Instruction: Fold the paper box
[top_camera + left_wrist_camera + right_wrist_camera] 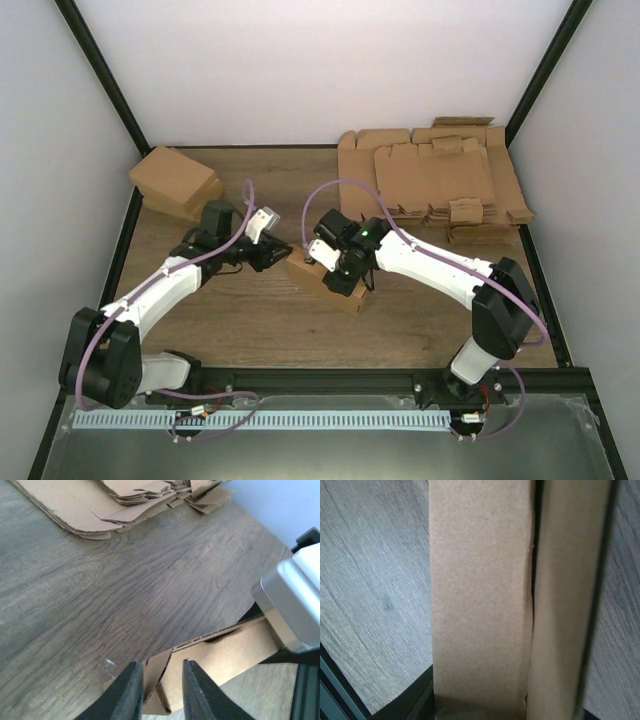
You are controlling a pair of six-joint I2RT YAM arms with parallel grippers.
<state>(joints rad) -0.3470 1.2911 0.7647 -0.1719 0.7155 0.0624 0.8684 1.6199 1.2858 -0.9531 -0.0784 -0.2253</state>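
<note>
Now: the paper box (352, 298) sits mid-table, part-formed, between the two arms. It is well apart from the stack of flat die-cut sheets (440, 180) at the far right and the pile of folded cartons (175, 182) at the far left.

Right gripper (335, 268) is on top of the box. In its wrist view two brown panels fill the middle of the frame and run down into the jaws, the fingers themselves hidden. Reads as a hold on the box.

Left gripper (161, 666) is at the box's left end, narrow, with fingers (129, 692) either side of a small end flap (156, 677). Whether the pads actually pinch it, cannot tell.

Step in hand, as I judge it: turning that end flap in while the right arm braces the body. To do it well:
- Seat the flap deep between the pads before turning.
- Grip near the crease, not the free tip, so the fold follows the score rather than buckling the panel.
- Have the right arm press the box to the wooden table (100, 590), with no lift and no twist.
- Fold inward slowly; thin card likely springs back or tears if rushed.
- Watch the flap's corner against the neighbouring wall.
</note>
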